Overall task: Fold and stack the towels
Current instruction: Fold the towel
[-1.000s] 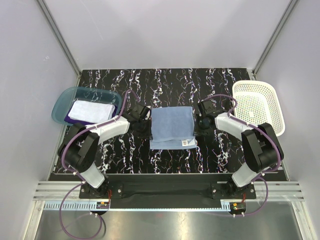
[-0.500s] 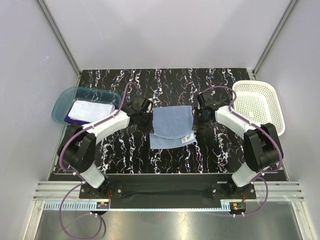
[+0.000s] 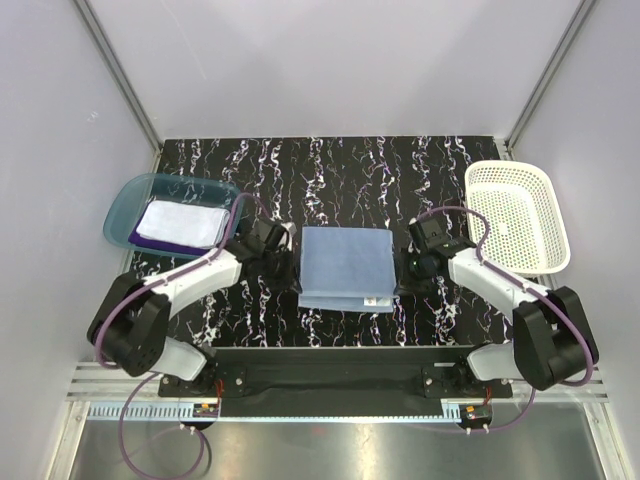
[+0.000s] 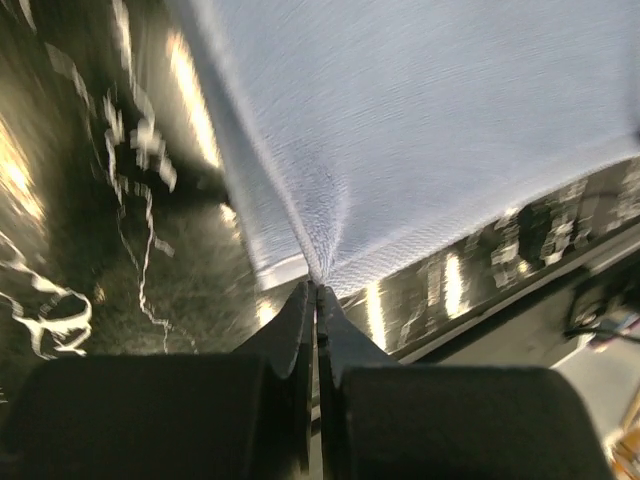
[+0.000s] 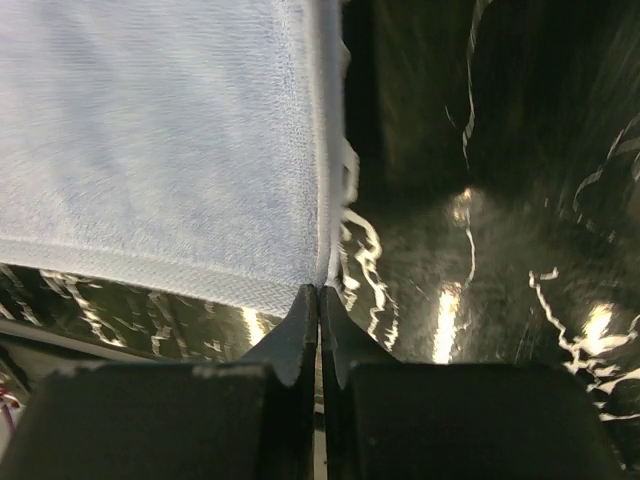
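Towels, I count three: the light blue towel (image 3: 345,262) lies mid-table, its white label (image 3: 378,298) unreadable at the near right corner; white towel (image 3: 180,220) sits atop purple towel (image 3: 138,238) in the teal tray (image 3: 125,198). Both arms reach inward, low. My left gripper (image 4: 316,292) pinches its left edge, my right gripper (image 5: 319,293) its right.
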